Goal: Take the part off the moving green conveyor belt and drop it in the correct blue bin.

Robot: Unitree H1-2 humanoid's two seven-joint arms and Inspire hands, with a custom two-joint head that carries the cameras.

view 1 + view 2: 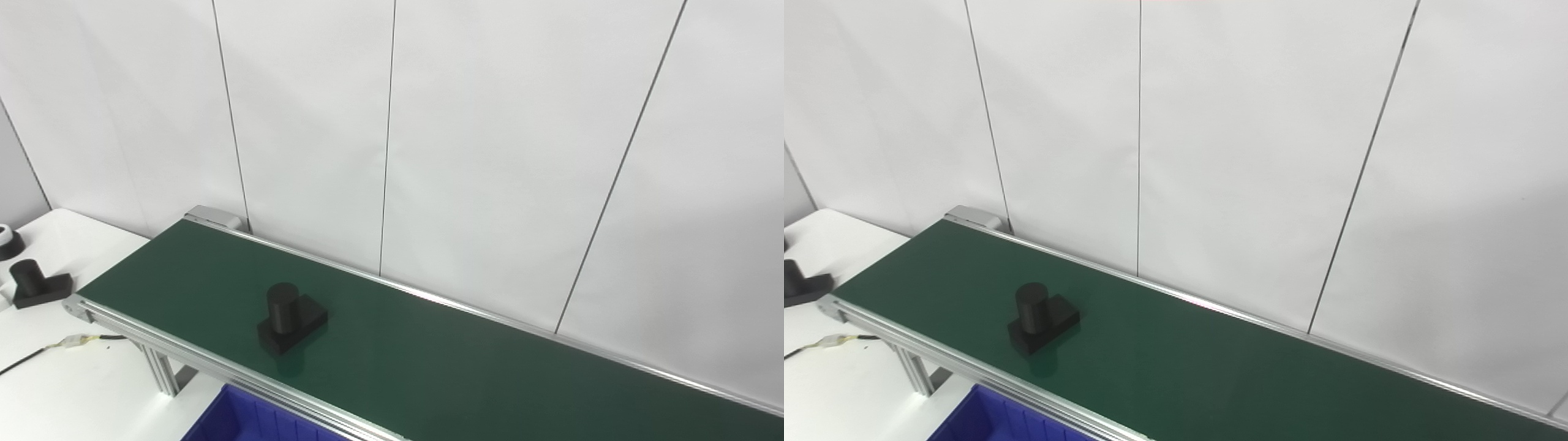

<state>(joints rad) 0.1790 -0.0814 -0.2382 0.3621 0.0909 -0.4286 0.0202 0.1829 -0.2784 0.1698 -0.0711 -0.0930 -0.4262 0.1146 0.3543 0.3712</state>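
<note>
A black part (pixel 290 318), a short cylinder standing on a flat rectangular base, rests on the green conveyor belt (pixel 429 361) toward its left end, nearer the front rail; it shows again as the part (pixel 1041 317) in the right eye view. A corner of a blue bin (pixel 251 419) shows below the belt's front rail at the bottom edge. Neither hand appears in either view.
On the white table (pixel 73 380) left of the belt lies a second black part of the same shape (pixel 38 284), with a round black and white object (pixel 7 242) behind it. A cable with a taped joint (pixel 73 342) runs across the table. White wall panels stand behind the belt.
</note>
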